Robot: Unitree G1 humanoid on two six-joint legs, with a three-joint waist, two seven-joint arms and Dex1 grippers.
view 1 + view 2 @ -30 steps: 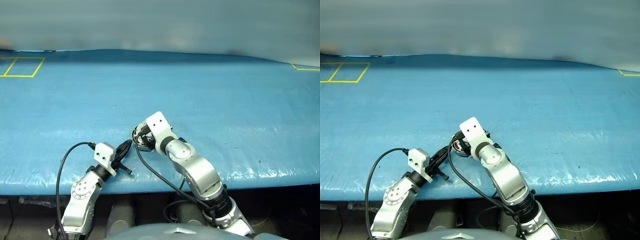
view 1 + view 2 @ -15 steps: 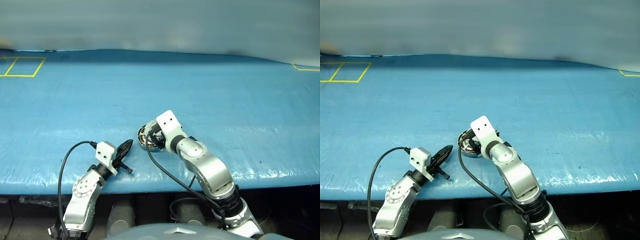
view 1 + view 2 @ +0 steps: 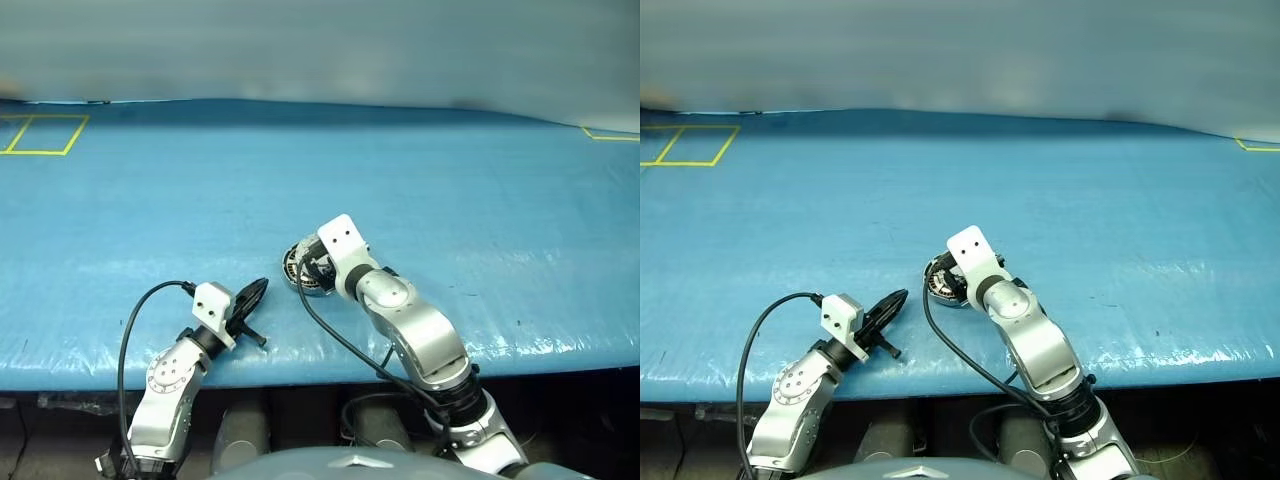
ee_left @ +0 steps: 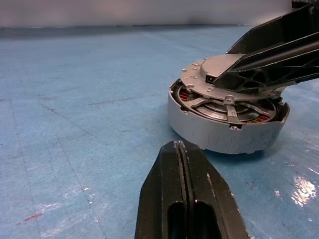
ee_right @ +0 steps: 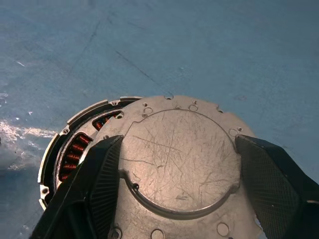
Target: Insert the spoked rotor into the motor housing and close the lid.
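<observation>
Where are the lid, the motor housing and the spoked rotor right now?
lid [image 5: 182, 162]: right wrist view, on its plain scratched outer face.
motor housing [image 4: 219, 139]: left wrist view, on its grey outer side wall.
spoked rotor [image 4: 227, 107]: left wrist view, on a silvery spoke, seated inside the housing.

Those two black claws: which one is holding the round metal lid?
The right claw, spread wide with a finger on each side of the lid. The left claw is pinched shut on nothing, short of the grey cup.

- The right tool reaches onto the motor housing on the blue desk.
- The left tool lies shut nearby, apart.
</observation>
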